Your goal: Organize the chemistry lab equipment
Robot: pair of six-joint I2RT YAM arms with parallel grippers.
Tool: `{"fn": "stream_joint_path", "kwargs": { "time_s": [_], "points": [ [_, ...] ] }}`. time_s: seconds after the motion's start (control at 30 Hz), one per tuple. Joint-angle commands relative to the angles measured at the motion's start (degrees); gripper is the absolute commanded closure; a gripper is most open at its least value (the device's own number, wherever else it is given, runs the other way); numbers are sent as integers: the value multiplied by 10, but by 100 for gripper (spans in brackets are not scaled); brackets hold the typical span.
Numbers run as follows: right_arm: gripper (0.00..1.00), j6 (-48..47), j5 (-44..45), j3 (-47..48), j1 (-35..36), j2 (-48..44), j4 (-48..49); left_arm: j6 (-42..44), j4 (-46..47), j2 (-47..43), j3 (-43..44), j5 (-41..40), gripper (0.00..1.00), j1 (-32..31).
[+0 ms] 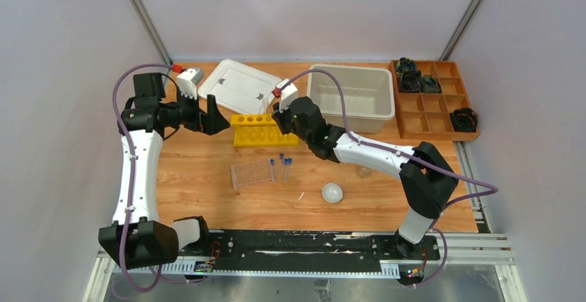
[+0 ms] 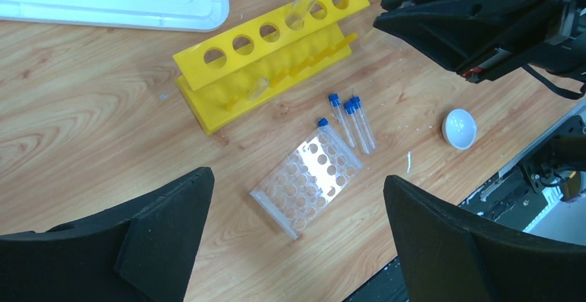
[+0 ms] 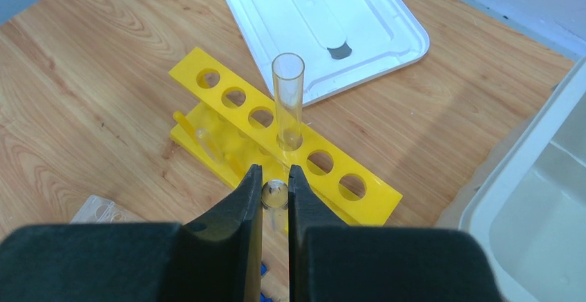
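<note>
racked: one glass tube (image 3: 288, 98) upright in yellow rack (image 3: 221, 86) | right gripper (image 3: 273, 175) pinching second tube (image 3: 274, 195) | left gripper (image 2: 297, 181) wide, empty | blue-capped tubes (image 2: 352, 126) unracked

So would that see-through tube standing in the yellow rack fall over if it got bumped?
Probably not far: the clear tube stands in a hole of the yellow rack, which should catch it. It sticks up high above the hole, so it may wobble. It looks thin and glassy, so likely breakable.

wht/blk arms (image 1: 136, 171), purple cables (image 1: 115, 93)
</note>
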Motion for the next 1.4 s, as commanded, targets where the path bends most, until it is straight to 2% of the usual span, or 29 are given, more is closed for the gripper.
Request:
{"fn": "stream_joint_path", "kwargs": {
  "time_s": [0.0,0.53,0.93,1.37],
  "points": [
    [100,-1,-10,-17,-7,11,37,2,4,-13,5,9,0,-2],
    [100,-23,5,-55,-9,31,103,-3,4,-12,18,15,0,-2],
    [100,-18,-4,-51,-15,51,118,7,4,22,20,10,0,-2],
    [100,-6,-21,-35,-19,77,117,10,4,14,24,2,0,-2]
  ]
}}
